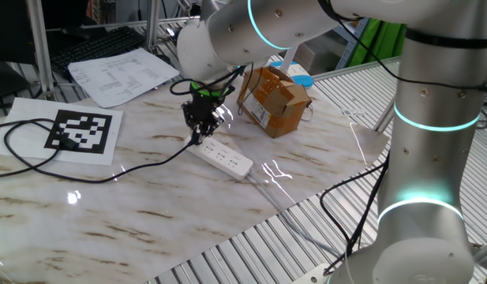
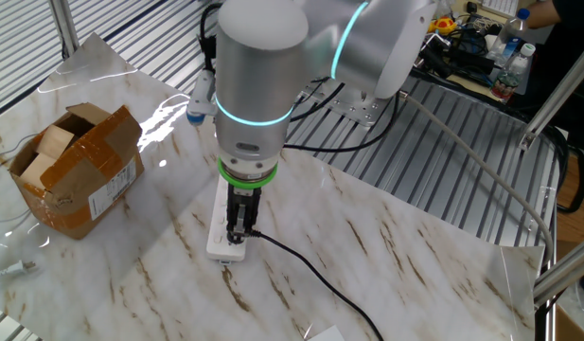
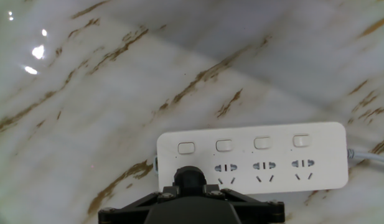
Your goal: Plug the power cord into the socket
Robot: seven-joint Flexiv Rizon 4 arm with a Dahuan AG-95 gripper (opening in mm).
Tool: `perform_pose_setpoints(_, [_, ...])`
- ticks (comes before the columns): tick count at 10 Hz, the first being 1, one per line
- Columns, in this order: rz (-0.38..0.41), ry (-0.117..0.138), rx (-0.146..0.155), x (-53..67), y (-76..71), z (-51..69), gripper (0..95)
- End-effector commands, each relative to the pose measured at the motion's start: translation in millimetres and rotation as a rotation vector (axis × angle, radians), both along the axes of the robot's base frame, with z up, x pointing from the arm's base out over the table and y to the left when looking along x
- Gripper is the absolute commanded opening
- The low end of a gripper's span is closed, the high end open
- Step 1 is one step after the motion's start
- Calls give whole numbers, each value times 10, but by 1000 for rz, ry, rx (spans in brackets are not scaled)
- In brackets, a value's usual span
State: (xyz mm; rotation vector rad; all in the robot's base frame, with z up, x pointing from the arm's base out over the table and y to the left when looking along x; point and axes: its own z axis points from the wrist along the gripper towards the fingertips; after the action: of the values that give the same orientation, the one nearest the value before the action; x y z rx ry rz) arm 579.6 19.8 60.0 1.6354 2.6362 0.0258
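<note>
Gripper pointing straight down over the near end of the strip in the other fixed view, jaws narrow and clamped on the plug. Plug pressed onto the strip's end outlet (seated fully or not: cannot tell), beside three free outlets with four switches above. Cord trailing left across the marble table, looping past the marker sheet. Strip lying flat mid-table, grey-white lead leaving its other end. Cardboard box well apart, far left in the other fixed view, flaps open.
</note>
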Motion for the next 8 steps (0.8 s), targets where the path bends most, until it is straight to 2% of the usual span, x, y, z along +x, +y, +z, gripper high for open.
perform_pose_setpoints(1, [32, 3, 12, 32, 14, -218, 0])
perform_pose_setpoints(3, [56, 17, 18, 42, 32, -249, 0])
perform_pose_setpoints(8, [66, 12, 32, 55, 66, -320, 0])
